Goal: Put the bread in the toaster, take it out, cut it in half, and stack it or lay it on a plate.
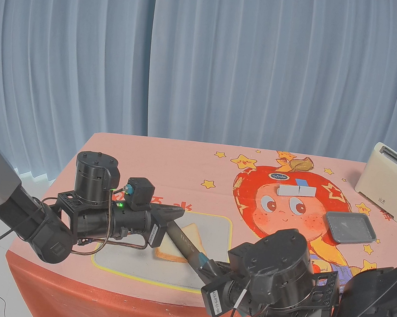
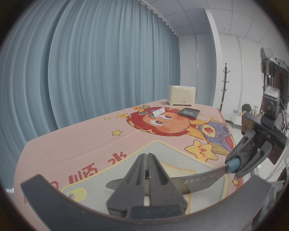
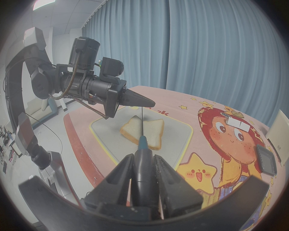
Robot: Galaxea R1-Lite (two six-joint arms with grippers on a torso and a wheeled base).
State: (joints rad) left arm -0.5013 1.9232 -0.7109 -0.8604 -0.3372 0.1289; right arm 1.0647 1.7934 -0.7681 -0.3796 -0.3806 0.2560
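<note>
A slice of bread (image 1: 170, 253) (image 3: 154, 132) lies flat on a grey cutting mat (image 1: 124, 257) (image 3: 111, 135) at the table's near left. A knife (image 1: 187, 245) (image 2: 195, 180) stands on its edge across the slice's middle. My right gripper (image 1: 216, 268) (image 3: 143, 158) is shut on its handle, just off the near right of the bread. My left gripper (image 1: 175, 213) (image 2: 147, 156) is shut, with nothing between its fingers, and hovers over the far end of the blade. The cream toaster (image 1: 389, 180) stands at the far right, with a grey plate (image 1: 350, 227) in front of it.
Two small white blocks with a blue piece (image 1: 297, 190) lie on the tablecloth's cartoon face, mid-table. The table's front edge runs just below the mat. A curtain hangs behind the table.
</note>
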